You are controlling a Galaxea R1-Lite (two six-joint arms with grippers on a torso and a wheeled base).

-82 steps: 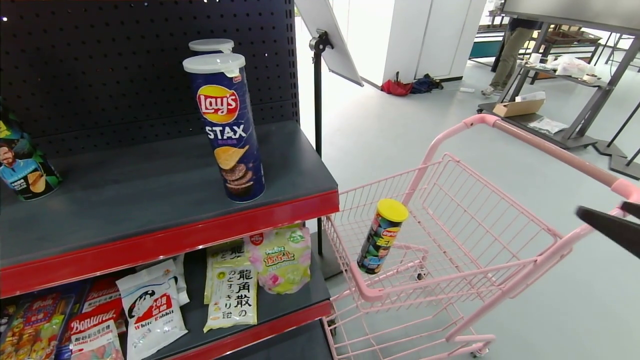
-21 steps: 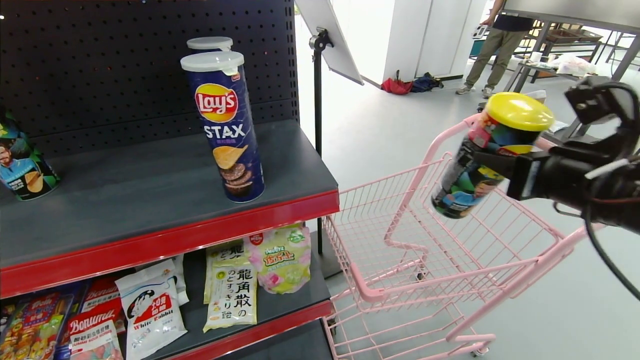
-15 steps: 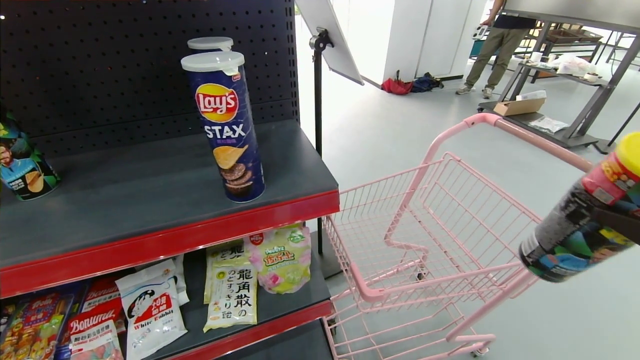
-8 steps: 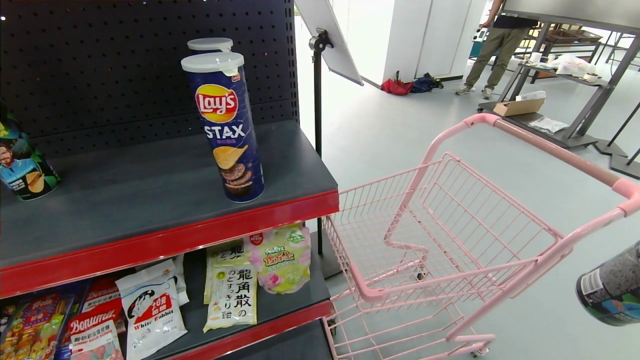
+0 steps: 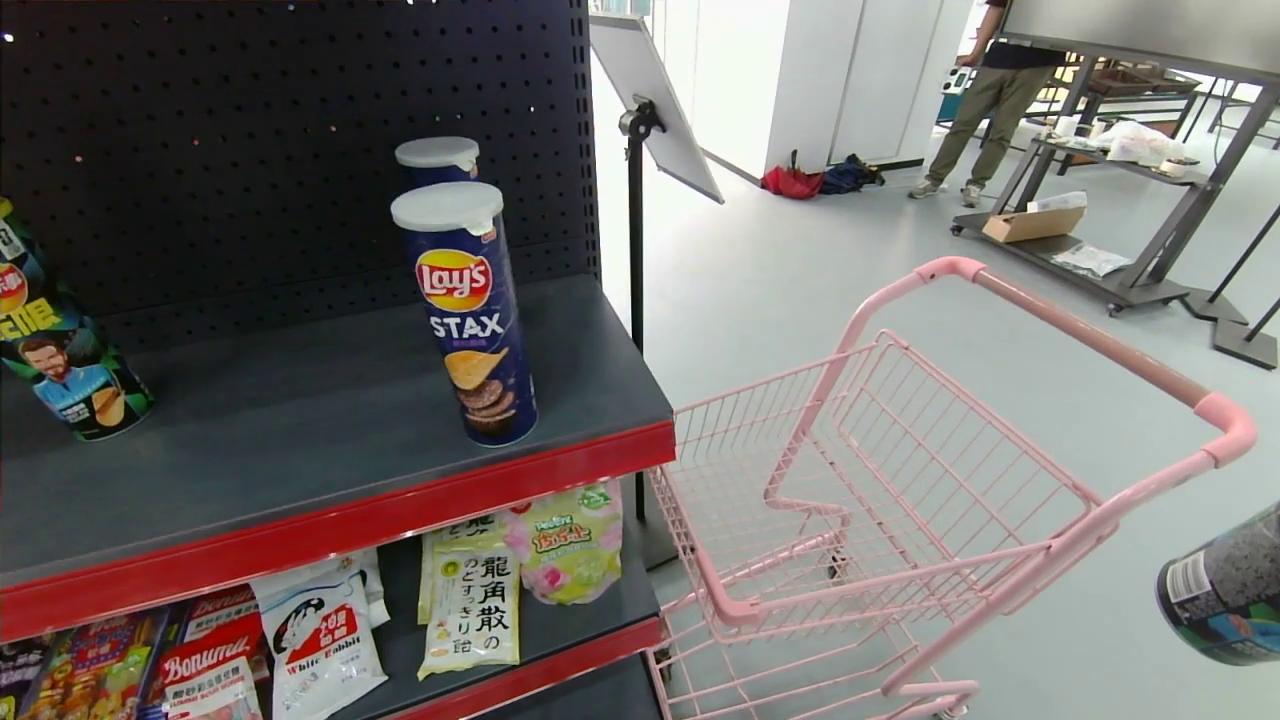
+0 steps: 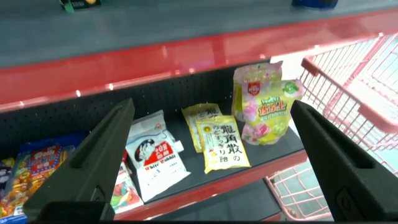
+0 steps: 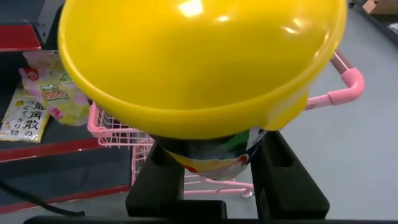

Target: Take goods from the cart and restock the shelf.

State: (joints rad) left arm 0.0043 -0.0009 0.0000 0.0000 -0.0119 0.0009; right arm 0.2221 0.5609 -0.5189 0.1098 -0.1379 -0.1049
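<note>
A chip can with a yellow lid [image 7: 199, 56] and a black, colourful body stands between the fingers [image 7: 158, 180] of my right gripper [image 7: 214, 171], which is shut on it. Its lower end [image 5: 1225, 600] shows at the right edge of the head view, outside the pink cart [image 5: 1090, 340]. The cart basket holds no goods. On the grey top shelf [image 5: 300, 420] stands a tall blue chip can [image 5: 470, 320], with a second one [image 5: 437, 160] behind it. A similar black can [image 5: 60, 360] stands at the shelf's left. My left gripper [image 6: 211, 155] hangs open before the lower shelf.
Snack bags [image 5: 470, 600] lie on the lower shelf [image 6: 261, 177], under the red shelf edge [image 5: 400, 515]. A pole with a white board [image 5: 650, 100] stands behind the shelf's right end. Metal racks [image 5: 1100, 270] stand far right. Bare floor lies right of the cart.
My right gripper lifted the yellow-lidded can out of the cart and carried it right and down to the picture's edge. In the last half second the head camera shifted.
</note>
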